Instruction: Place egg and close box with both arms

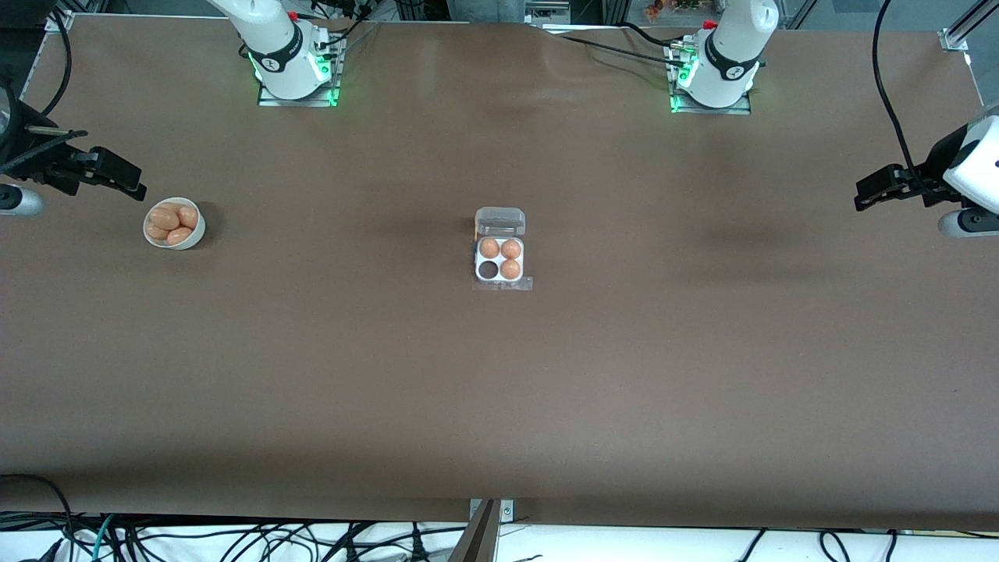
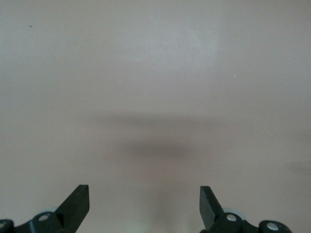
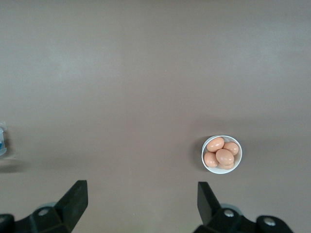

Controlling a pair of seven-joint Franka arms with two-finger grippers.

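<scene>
I see bare table (image 1: 499, 406) all around the box (image 1: 501, 251), whose lid lies back flat, so its one empty cell, on the near side toward the right arm's end, is reachable from above. The bowl (image 1: 174, 224) of eggs (image 1: 172, 223) sits well apart toward the right arm's end. The right gripper (image 1: 125, 178), spread wide, hangs beside the bowl; the left gripper (image 1: 878, 187), also spread, hangs over bare table.

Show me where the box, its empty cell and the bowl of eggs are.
box (image 1: 500, 222): front view, on its open clear lid.
empty cell (image 1: 488, 269): front view, on the dark hollow.
bowl (image 3: 206, 145): right wrist view, on its white rim.
</scene>
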